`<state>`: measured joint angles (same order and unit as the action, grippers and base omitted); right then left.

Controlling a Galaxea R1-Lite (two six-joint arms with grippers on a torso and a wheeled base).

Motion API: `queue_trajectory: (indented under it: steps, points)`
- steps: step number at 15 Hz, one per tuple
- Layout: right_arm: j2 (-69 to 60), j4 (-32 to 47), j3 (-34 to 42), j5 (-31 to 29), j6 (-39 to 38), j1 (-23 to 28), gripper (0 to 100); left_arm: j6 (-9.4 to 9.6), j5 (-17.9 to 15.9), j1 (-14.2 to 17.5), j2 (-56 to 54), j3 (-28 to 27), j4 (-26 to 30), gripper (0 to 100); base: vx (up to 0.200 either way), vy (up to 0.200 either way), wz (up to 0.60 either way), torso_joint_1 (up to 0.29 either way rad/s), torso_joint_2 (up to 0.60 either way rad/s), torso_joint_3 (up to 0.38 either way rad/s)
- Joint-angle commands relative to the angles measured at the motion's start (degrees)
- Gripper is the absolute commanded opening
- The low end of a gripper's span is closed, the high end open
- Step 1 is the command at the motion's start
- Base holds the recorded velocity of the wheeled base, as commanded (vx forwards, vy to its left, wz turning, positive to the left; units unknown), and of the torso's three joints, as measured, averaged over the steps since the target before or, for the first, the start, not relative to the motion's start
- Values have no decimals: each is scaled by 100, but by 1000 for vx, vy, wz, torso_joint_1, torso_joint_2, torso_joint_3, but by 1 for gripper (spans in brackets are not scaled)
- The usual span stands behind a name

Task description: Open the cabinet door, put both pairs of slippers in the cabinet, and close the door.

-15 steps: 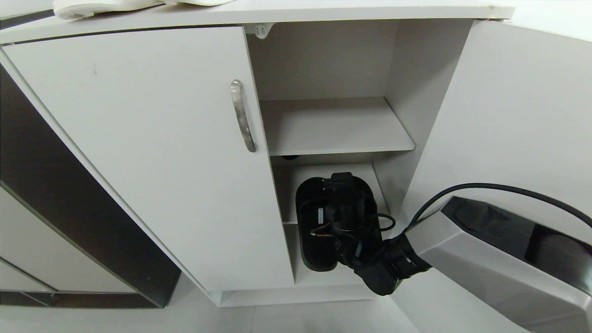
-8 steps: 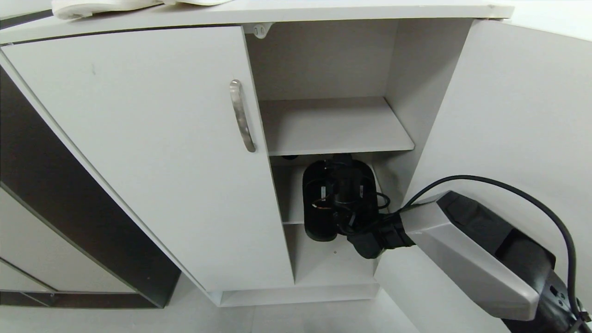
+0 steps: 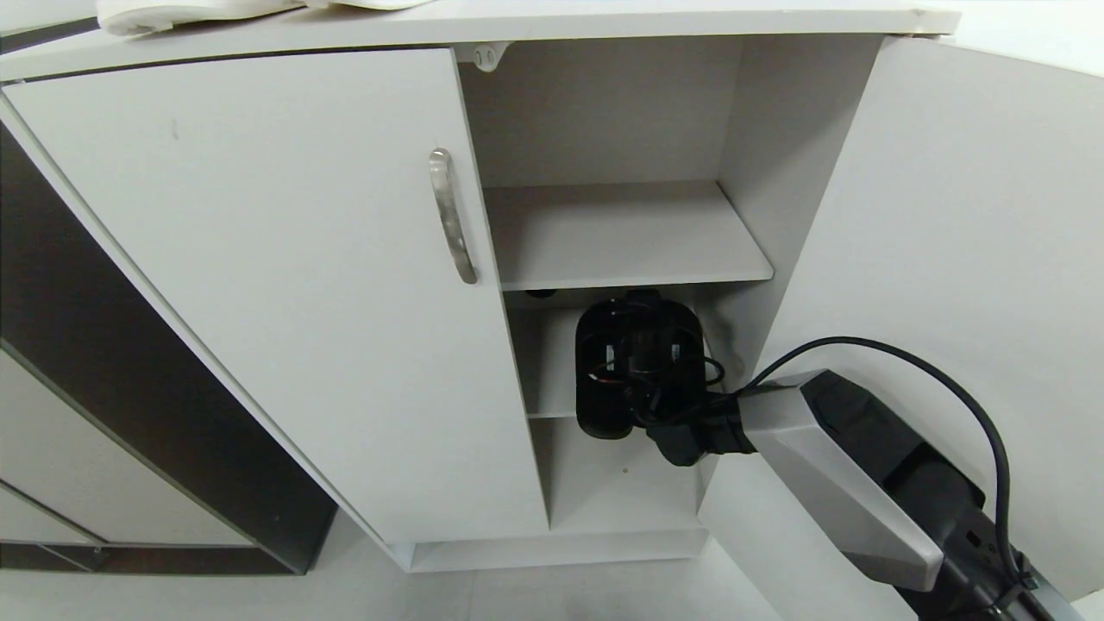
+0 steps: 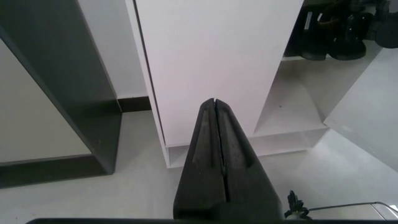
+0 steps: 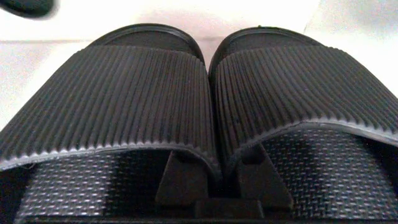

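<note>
Item: black slippers (image 3: 597,392) — my right jaws are pinching the pair inside the cabinet (image 3: 621,237), four o'clock from the door handle (image 3: 451,216). Left jaws — pressing together.

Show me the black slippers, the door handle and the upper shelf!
black slippers (image 5: 118,99): right wrist view, ribbed strap.
door handle (image 3: 452,216): head view, middle of the bar.
upper shelf (image 3: 621,237): head view, bare top.

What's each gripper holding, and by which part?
Right gripper holds the pair of black slippers by their adjoining inner sides, fingers under the straps. Left gripper is shut on nothing.
</note>
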<state>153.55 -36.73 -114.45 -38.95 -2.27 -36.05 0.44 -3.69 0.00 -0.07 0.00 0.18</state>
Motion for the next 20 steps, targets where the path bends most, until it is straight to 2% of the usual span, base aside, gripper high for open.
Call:
queue_trajectory:
  steps: [1, 6, 7, 14, 17, 20]
  points:
    - [131, 26, -15, 1, -2, 19, 0, 0, 0, 0, 7, 0, -1, 0, 0, 0, 0, 0, 0, 0]
    - [175, 149, -15, 1, -2, 19, 0, 9, 0, 0, 7, 0, -1, 0, 0, 0, 0, 0, 0, 0]
    - [184, 157, -15, 1, -2, 28, 100, 0, 0, 0, 7, 0, -1, 0, 0, 0, 0, 0, 0, 0]
    - [-45, 96, -15, -43, -11, -8, 100, 0, 0, 0, 7, 0, -1, 0, 0, 0, 0, 0, 0, 0]
    - [-361, -159, 652, -43, -19, -87, 100, 0, 0, 0, 7, 0, -1, 0, 0, 0, 0, 0, 0, 0]
    - [-370, -168, 687, -34, -2, -95, 100, 0, 0, 0, 7, 0, -1, 0, 0, 0, 0, 0, 0, 0]
